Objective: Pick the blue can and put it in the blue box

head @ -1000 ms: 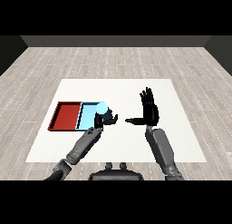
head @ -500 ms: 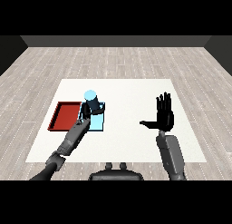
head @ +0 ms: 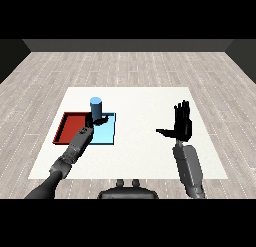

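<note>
**Blue can over the blue tray, grip mostly hidden**

Hard to make out much of the left robot hand: only a dark patch at the foot of the blue can, with the grey forearm covering the rest. Looks curled round the can's base, can standing upright. Can't tell whether the can's bottom touches the light blue tray or hangs just above it, since hand and wrist block that spot. Near edge of the tray's left side also covered by the forearm, same for the inner edge of the red tray right beside it.

No label, brand or writing readable anywhere on the can or trays.

Compared with half a second ago: can and left robot hand a little further left, over the blue tray's far left corner. Right robot hand still raised above the white desk, fingers straight up, thumb out, holding nothing, well apart from the trays.
</note>
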Robot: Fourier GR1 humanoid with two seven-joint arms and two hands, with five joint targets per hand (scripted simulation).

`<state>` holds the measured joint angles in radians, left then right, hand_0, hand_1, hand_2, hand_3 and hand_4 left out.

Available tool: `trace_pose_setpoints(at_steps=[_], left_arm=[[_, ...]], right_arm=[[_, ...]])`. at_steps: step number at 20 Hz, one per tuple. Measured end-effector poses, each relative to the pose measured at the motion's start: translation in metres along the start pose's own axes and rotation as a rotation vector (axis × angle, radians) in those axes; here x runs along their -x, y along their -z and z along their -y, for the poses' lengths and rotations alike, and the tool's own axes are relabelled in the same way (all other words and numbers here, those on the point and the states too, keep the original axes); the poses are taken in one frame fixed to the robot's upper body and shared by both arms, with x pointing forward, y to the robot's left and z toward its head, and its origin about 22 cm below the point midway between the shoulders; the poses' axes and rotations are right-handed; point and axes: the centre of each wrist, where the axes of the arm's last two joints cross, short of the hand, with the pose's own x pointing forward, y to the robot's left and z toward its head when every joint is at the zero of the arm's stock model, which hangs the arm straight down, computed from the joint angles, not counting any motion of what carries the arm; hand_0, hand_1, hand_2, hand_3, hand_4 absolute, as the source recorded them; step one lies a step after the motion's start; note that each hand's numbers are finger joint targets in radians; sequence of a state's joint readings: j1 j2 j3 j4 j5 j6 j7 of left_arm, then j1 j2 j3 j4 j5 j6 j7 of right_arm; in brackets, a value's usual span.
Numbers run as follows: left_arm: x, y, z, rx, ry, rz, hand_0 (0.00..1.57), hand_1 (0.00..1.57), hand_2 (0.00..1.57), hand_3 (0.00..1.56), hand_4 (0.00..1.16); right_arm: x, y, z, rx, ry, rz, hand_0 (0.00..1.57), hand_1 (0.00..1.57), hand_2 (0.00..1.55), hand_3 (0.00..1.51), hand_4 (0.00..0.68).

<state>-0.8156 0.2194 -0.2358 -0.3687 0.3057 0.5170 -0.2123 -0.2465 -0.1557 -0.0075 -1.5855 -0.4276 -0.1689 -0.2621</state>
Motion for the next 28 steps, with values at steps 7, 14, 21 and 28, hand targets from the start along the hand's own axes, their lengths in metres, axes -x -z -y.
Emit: trace_pose_setpoints(at_steps=[7,14,21,28], left_arm=[[0.048,-0.014,0.001,-0.027,0.138,-0.238,0.95,0.95,0.87,0.81,0.93],[0.067,-0.020,-0.006,0.046,0.170,-0.325,0.36,0.36,0.41,0.00,0.63],[0.070,-0.024,-0.001,0.033,0.277,-0.291,0.00,0.00,0.00,0.00,0.00],[0.066,-0.024,0.004,-0.122,0.203,-0.188,0.00,0.00,0.00,0.00,0.00]], right_arm=[[0.008,0.003,0.009,0.011,-0.002,-0.023,0.00,0.00,0.00,0.00,0.000],[0.009,0.003,0.013,0.001,0.009,-0.016,0.00,0.00,0.00,0.00,0.000],[0.021,0.001,0.008,-0.009,0.027,-0.013,0.00,0.00,0.00,0.00,0.000],[0.015,-0.002,0.014,-0.022,0.056,0.002,0.00,0.00,0.00,0.00,0.000]])
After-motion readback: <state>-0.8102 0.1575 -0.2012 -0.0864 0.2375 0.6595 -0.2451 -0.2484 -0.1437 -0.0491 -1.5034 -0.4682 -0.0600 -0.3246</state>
